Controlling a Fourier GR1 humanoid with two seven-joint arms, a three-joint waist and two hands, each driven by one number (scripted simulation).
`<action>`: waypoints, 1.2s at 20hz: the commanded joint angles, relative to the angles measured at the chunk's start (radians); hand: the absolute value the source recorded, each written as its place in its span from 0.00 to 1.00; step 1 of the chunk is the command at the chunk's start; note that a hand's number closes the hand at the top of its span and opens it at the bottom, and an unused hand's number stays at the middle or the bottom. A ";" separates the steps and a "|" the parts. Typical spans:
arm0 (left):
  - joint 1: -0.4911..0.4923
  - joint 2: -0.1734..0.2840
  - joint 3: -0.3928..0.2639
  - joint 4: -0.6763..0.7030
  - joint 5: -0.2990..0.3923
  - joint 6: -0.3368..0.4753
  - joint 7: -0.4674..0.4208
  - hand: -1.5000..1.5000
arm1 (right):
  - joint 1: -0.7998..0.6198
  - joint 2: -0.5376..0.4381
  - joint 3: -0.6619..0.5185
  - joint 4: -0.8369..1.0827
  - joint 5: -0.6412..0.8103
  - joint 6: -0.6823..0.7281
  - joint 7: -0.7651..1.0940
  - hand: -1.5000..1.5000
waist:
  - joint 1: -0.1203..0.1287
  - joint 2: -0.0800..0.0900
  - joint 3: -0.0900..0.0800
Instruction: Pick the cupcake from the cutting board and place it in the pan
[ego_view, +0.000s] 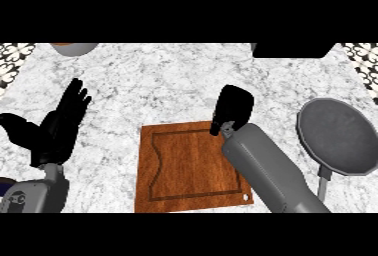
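The cupcake is not visible: none shows on the cutting board or in the pan to its right. The right hand sits at the board's upper right corner, fingers curled downward; whether it encloses the cupcake cannot be told. The left hand rests well left of the board, fingers straight. Placement appears outstanding. No legible writing.

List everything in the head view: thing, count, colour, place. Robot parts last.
cutting board: 1, brown wood, counter centre, no cupcake visible on it
pan: 1, dark grey, right of the board, handle toward the near edge, nothing in it
bowl-like object: 1, grey with orange inside, cut off at far left
dark object: 1, black, cut off at far right
counter: 1, white-grey marble
cupcake: not visible, possibly hidden by the right hand
left hand: 1, black, open, resting at left, fingers up
right hand: 1, black, over the board's far right corner, fingers unclear
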 joint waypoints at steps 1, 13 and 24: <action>0.008 -0.002 -0.003 0.003 -0.008 0.003 0.002 0.50 | -0.109 -0.004 0.041 -0.011 0.169 0.008 0.218 1.00 | -0.003 -0.008 -0.001; 0.000 0.002 0.009 0.006 -0.002 -0.015 -0.009 0.50 | -0.218 -0.053 -0.093 -0.223 0.333 0.198 0.253 1.00 | -0.016 -0.005 0.000; -0.010 0.031 0.058 -0.003 0.021 -0.013 0.045 0.50 | 0.078 -0.263 -0.295 -0.464 0.390 0.087 0.093 1.00 | -0.029 -0.005 0.002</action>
